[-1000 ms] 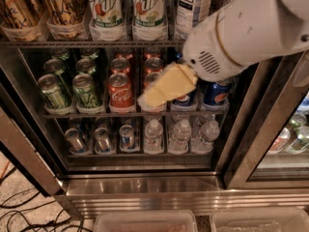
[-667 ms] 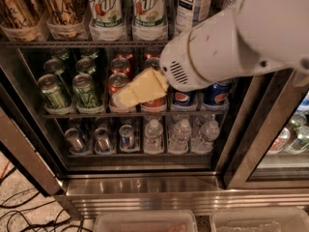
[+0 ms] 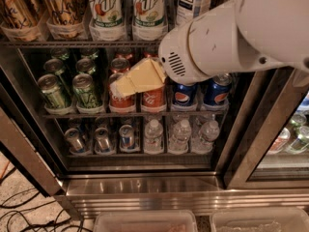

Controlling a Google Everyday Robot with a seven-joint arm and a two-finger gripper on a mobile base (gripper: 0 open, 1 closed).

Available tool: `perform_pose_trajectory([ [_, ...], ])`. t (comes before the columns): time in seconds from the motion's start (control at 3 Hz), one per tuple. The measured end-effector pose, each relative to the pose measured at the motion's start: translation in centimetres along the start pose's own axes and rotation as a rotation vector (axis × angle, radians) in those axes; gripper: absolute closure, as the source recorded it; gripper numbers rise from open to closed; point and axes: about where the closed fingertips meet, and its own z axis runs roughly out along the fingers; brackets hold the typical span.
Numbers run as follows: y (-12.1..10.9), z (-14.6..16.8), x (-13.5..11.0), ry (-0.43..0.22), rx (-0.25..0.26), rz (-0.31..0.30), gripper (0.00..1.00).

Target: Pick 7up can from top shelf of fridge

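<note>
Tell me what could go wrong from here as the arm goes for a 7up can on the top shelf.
1. The gripper hangs in front of the red cans, below the top shelf. If it rises from there, it may strike that shelf.
2. Two 7up cans stand side by side, close to a tea can. Reaching for one may knock over its neighbour.

On the middle rack (image 3: 96, 115), green cans (image 3: 87, 91), red cola cans (image 3: 154, 99) partly hidden by the hand (image 3: 119, 86), and blue Pepsi cans (image 3: 185, 94) are lined up; water bottles (image 3: 153, 135) are ranged below.
</note>
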Motion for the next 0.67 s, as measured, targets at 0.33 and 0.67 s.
perform_pose_trajectory([
  [0.33, 0.3, 0.1, -0.2, -0.024, 0.022, -0.016, 0.00],
  [0.67, 1.3, 1.1, 1.5, -0.062, 0.057, -0.015, 0.00],
])
